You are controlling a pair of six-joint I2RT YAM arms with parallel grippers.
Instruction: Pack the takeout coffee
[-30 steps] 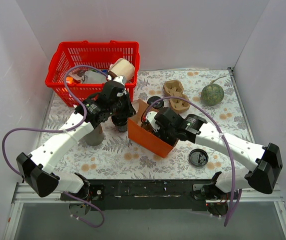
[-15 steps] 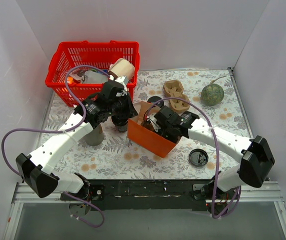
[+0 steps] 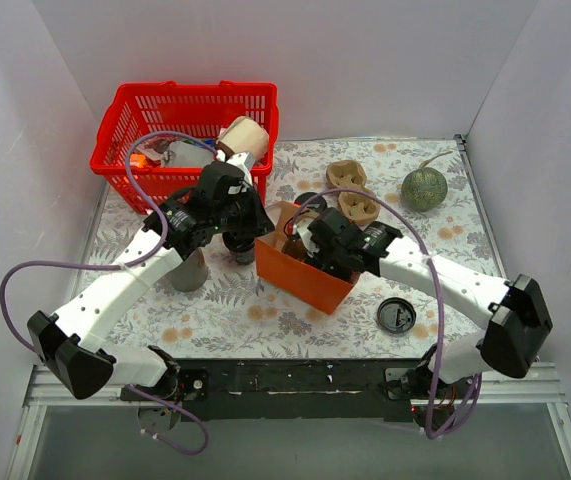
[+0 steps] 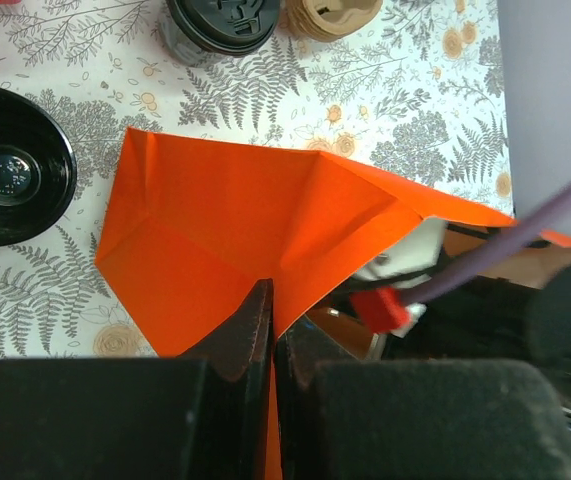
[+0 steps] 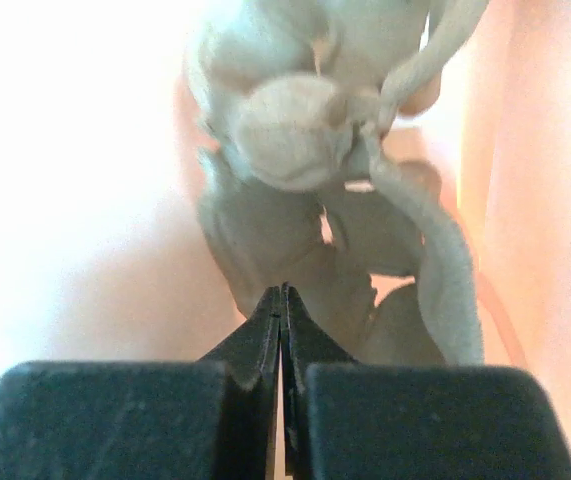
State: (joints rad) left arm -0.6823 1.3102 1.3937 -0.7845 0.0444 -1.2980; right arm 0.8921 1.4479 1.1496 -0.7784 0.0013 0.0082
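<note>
Counting from the near edge: one flat round black lid (image 3: pixel 396 315), one orange paper bag (image 3: pixel 305 270). Pinching its rim with the left pincer (image 4: pixel 270 330), clamped fully onto the paper. Dipping the right pincer (image 5: pixel 282 300) inside, fully closed, gripping nothing discernible. Spotting the takeout coffee (image 4: pixel 5 175), one small round black cup, just beside the bag, outside it. Farther: one grey cup (image 3: pixel 187 272), one brown cardboard cup holder (image 3: pixel 345 175), one green round fruit (image 3: pixel 424 187), one red plastic basket (image 3: pixel 185 130). Noting a fern-print table (image 3: pixel 225 310), white walls (image 3: pixel 365 60).

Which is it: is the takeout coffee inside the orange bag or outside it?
Outside: the takeout coffee stands upright on the table, just beside the orange bag.
</note>
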